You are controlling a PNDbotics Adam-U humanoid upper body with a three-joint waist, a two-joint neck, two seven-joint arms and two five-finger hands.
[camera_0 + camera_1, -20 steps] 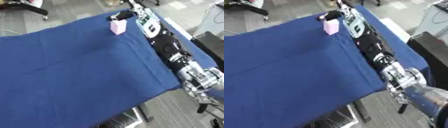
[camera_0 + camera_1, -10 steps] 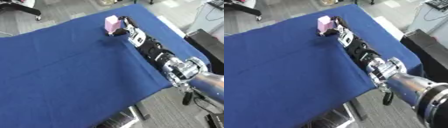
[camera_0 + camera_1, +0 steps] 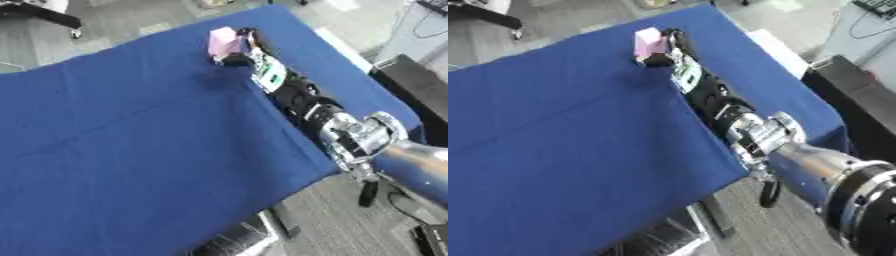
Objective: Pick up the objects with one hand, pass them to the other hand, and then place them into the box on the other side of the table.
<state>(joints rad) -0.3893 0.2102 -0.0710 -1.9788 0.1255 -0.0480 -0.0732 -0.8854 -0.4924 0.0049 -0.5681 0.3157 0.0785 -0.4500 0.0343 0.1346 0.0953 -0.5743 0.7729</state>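
Holding the pink block, your right hand has its fingers curled around it above the far part of the blue tablecloth. No writing shows on the block.

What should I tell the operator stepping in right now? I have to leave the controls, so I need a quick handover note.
Right hand: stretched out to the far side of the table, fingers curled round the pink block, which seems slightly above the blue cloth.
Left hand: not in view.
Box: not visible in either eye view, so find it before moving on.
Done: the pink block appears to be grasped.
Left: bring the block back toward the middle, pass it to the left hand, then place it in the box on the other side.
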